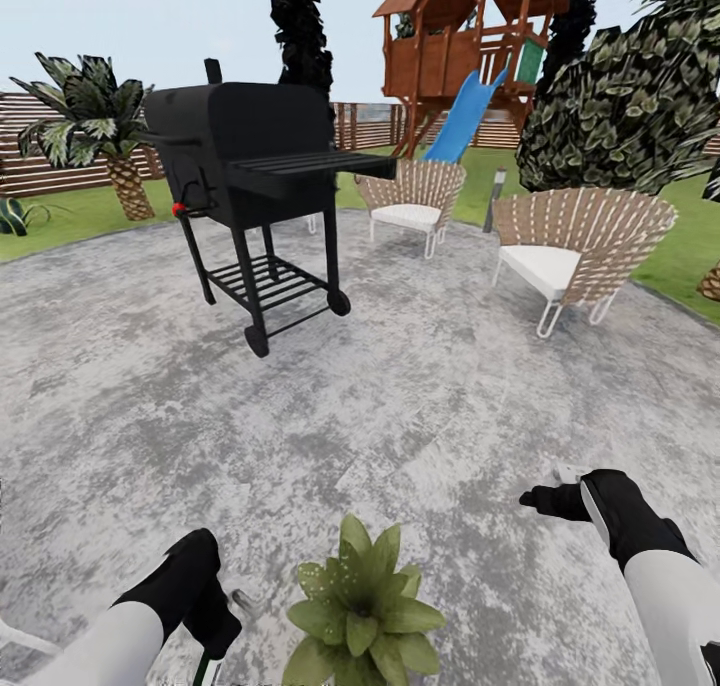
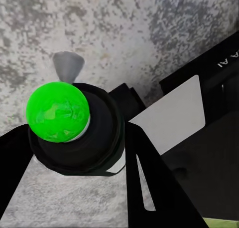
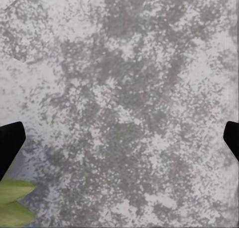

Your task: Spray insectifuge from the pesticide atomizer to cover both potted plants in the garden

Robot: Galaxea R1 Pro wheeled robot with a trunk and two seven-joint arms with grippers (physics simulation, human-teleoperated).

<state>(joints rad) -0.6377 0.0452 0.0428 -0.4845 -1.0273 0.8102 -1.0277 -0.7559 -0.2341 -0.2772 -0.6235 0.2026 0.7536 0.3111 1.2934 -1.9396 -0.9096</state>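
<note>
One potted plant (image 1: 360, 611), a low rosette of broad pointed green leaves, stands on the grey patio at the bottom centre of the head view; the leaves hide its pot. Just left of it, my left gripper (image 1: 212, 616) is shut on the pesticide atomizer (image 2: 74, 133). In the left wrist view the atomizer is a dark round body with a bright green top and a grey nozzle, sitting between the black fingers (image 2: 149, 183). My right gripper (image 1: 552, 488) hovers open over bare paving to the plant's right. Its fingertips (image 3: 7, 145) are wide apart, with a leaf tip (image 3: 12, 203) at the frame's edge.
A black wheeled grill (image 1: 255, 186) stands ahead on the left. Two slatted chairs with white cushions (image 1: 570, 251) (image 1: 412, 201) sit ahead on the right. Beyond the patio (image 1: 400, 396) are lawn, a palm (image 1: 100, 126), a wooden fence, and a playhouse with a blue slide (image 1: 465, 116).
</note>
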